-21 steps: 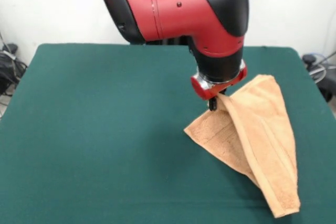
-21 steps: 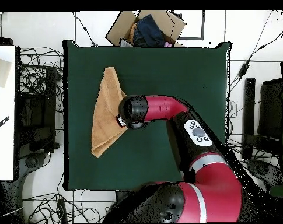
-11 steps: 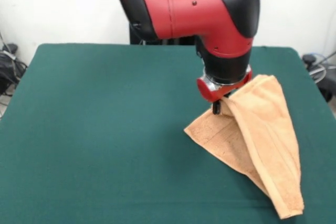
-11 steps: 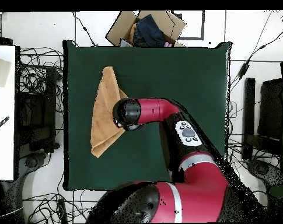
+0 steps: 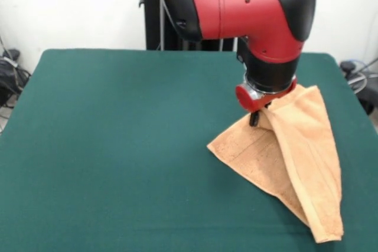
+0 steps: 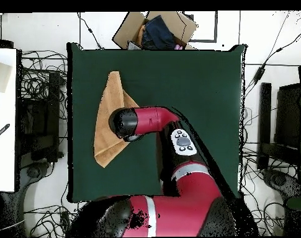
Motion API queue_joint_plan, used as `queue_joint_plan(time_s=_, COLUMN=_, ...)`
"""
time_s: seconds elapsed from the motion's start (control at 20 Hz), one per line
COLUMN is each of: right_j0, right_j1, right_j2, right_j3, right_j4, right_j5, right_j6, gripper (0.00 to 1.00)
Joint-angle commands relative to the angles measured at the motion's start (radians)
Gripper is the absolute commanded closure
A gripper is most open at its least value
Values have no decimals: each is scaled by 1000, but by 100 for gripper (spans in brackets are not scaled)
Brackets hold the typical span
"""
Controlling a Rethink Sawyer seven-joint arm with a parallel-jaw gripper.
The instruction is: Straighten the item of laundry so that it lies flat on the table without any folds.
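One peach towel [image 5: 295,146] tented & folded over on table [image 5: 118,146], its raised ridge pinched by end effector [image 5: 255,119].

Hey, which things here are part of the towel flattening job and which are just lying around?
Part of the job:
towel
green table
pincer, gripping a raised fold of the towel

Just lying about:
cardboard box beyond the table
cables on the floor

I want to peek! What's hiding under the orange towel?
Only the green table shows around the towel. The gripper lifts one part, but beneath the folded cloth everything is covered.
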Motion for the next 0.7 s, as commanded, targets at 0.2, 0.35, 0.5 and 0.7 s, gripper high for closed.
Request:
queue_joint_plan(time_s=0.2, right_j0=65, right_j1=-10, right_j2=-76, right_j3=37, right_j4=100, right_j5=-43, right_j6=352, gripper=100)
queue_joint_plan(time_s=0.35, right_j0=78, right_j1=-1, right_j2=-91, right_j3=31, right_j4=118, right_j5=-49, right_j6=351, gripper=100)
queue_joint_plan(time_s=0.5, right_j0=101, right_j1=4, right_j2=-111, right_j3=29, right_j4=136, right_j5=-58, right_j6=354, gripper=100)
queue_joint_plan(time_s=0.7, right_j0=148, right_j1=2, right_j2=-145, right_j3=24, right_j4=158, right_j5=-68, right_j6=373, gripper=100)
